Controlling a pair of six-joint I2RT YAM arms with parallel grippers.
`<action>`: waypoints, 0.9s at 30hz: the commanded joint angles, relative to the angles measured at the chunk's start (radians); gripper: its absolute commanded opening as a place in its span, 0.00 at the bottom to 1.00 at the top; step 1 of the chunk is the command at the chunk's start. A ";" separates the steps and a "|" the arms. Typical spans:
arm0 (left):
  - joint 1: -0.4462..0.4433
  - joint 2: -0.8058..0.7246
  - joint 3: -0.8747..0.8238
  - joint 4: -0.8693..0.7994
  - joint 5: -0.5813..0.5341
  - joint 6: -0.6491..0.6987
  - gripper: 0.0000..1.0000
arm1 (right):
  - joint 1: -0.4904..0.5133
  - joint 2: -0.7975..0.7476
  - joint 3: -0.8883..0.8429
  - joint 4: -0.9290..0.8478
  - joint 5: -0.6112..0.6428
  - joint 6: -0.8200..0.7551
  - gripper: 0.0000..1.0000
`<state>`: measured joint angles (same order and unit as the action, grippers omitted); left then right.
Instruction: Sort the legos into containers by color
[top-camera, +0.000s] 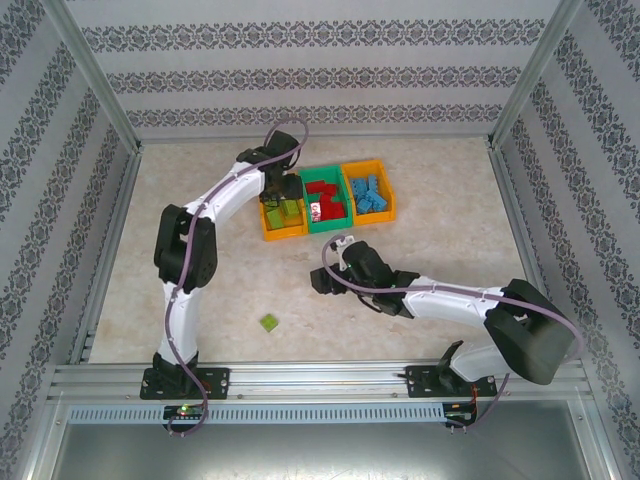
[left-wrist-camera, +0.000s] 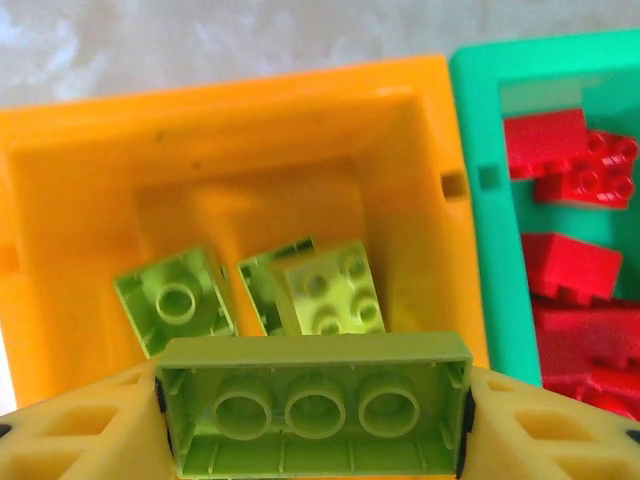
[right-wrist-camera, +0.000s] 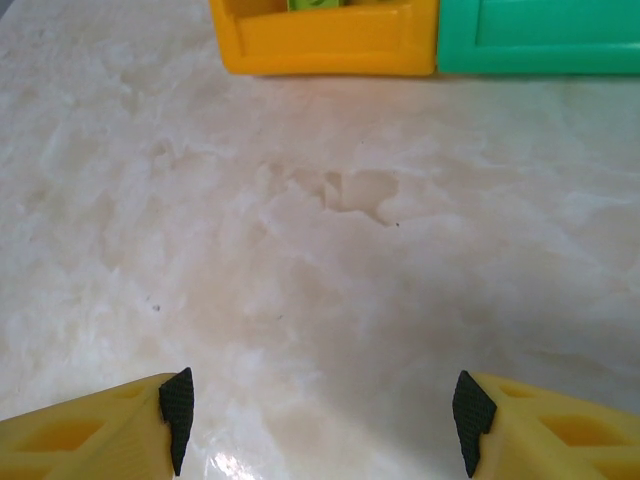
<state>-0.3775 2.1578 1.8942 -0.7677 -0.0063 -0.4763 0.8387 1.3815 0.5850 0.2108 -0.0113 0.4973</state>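
Illumination is bright, diffuse and even in all three views. Light arrives from above, and no hard-edged shadows occur.

**Top external view:** Only faint, soft shadows fall on the pale table (top-camera: 440, 230). Fine detail is limited, and small parts resolve as colour patches. The enclosure's uprights (top-camera: 88, 65) lean outward toward the corners, a wide-angle effect.

**Left wrist view:** Colours are strongly saturated. The lime green brick (left-wrist-camera: 315, 415) nearest the lens is acceptably sharp. The red bricks (left-wrist-camera: 560, 150) bloom and lose edge definition. The orange bin (left-wrist-camera: 70, 190) shows soft shading in its inner corners.

**Right wrist view:** The table is near overexposure, with a small glare spot at the lower edge.
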 joint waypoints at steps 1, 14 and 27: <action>0.028 0.023 0.052 -0.081 0.012 0.030 0.66 | 0.028 -0.006 -0.019 -0.002 0.045 -0.011 0.72; 0.023 -0.230 -0.201 0.066 0.043 0.024 0.99 | 0.200 0.189 0.163 -0.063 -0.004 -0.160 0.76; 0.095 -0.589 -0.588 0.211 0.033 0.025 0.99 | 0.446 0.456 0.460 -0.306 0.172 -0.213 0.81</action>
<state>-0.3088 1.5970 1.3651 -0.6083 0.0341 -0.4522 1.2640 1.8015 1.0023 0.0143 0.0681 0.3092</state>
